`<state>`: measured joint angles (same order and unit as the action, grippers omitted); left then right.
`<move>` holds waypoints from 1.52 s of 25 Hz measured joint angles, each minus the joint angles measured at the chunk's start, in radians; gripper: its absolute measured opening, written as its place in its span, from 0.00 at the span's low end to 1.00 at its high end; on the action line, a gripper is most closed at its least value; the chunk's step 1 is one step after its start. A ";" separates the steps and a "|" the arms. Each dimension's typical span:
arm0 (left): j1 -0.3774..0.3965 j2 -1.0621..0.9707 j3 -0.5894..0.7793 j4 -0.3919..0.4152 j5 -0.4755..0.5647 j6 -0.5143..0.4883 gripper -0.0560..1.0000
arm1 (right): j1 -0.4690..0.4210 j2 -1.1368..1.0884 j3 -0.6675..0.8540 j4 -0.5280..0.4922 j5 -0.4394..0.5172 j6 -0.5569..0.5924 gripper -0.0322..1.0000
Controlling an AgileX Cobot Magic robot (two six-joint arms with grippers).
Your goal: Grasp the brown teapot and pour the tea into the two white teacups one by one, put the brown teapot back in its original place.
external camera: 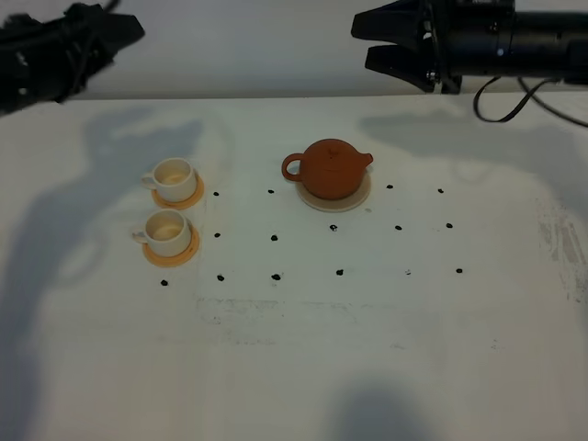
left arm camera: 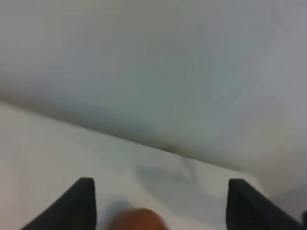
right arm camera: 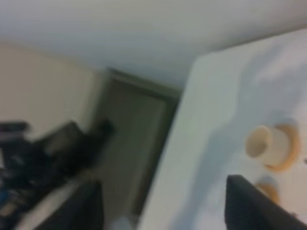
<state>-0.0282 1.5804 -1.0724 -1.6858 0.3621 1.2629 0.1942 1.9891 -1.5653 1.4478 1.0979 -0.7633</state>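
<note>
**Both grippers high, teapot on its coaster**

Brown teapot [external camera: 329, 168] sits upright, lid on, on pale beige coaster [external camera: 336, 205], mid counter [external camera: 303, 358]. To its left, well apart: far teacup [external camera: 172, 175] & near teacup [external camera: 166, 228], each on an orange-tan coaster [external camera: 186, 254]. Left gripper [left arm camera: 160, 196] & right gripper [external camera: 362, 41] hang above the counter's far edge, jaws wide, holding nothing.

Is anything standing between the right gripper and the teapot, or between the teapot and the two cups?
Nothing visible does. The right gripper hangs open at the far edge of the table, with free space down to the teapot. From the teapot to the far cup and the near cup the table carries only small black marks.
</note>
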 joint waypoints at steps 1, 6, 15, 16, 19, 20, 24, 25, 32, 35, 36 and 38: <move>0.000 -0.024 0.000 0.037 -0.026 0.023 0.60 | 0.001 -0.004 -0.009 -0.036 -0.013 0.014 0.54; 0.000 -0.143 0.000 0.348 -0.104 -0.036 0.58 | 0.002 -0.044 -0.019 -0.202 -0.103 0.055 0.54; 0.000 -0.332 0.000 1.229 0.109 -0.754 0.51 | 0.067 -0.056 -0.019 -0.408 -0.241 0.122 0.54; 0.000 -0.349 0.000 1.330 0.147 -0.831 0.51 | 0.080 -0.056 -0.019 -0.417 -0.254 0.129 0.54; 0.000 -0.416 0.000 1.555 0.284 -1.063 0.50 | 0.113 -0.056 -0.019 -0.449 -0.298 0.143 0.54; 0.000 -0.436 0.000 1.614 0.317 -1.108 0.50 | 0.123 -0.056 -0.019 -0.454 -0.308 0.148 0.54; 0.001 -0.557 0.000 1.718 0.427 -1.209 0.49 | 0.146 -0.056 -0.019 -0.466 -0.341 0.161 0.54; 0.001 -0.597 0.000 1.724 0.445 -1.216 0.49 | 0.150 -0.056 -0.019 -0.470 -0.343 0.161 0.54; 0.001 -0.874 0.000 1.742 0.622 -1.237 0.49 | 0.178 -0.056 -0.019 -0.518 -0.367 0.189 0.54; 0.001 -0.968 0.000 1.751 0.733 -1.251 0.49 | 0.203 -0.056 -0.020 -0.543 -0.385 0.210 0.54; 0.001 -0.997 0.000 1.751 0.767 -1.252 0.49 | 0.213 -0.052 -0.026 -0.553 -0.385 0.214 0.54; 0.001 -1.047 0.002 1.755 0.825 -1.254 0.49 | 0.230 -0.037 -0.049 -0.569 -0.377 0.235 0.54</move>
<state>-0.0274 0.5336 -1.0702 0.0689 1.1871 0.0092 0.4243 1.9523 -1.6141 0.8790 0.7205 -0.5281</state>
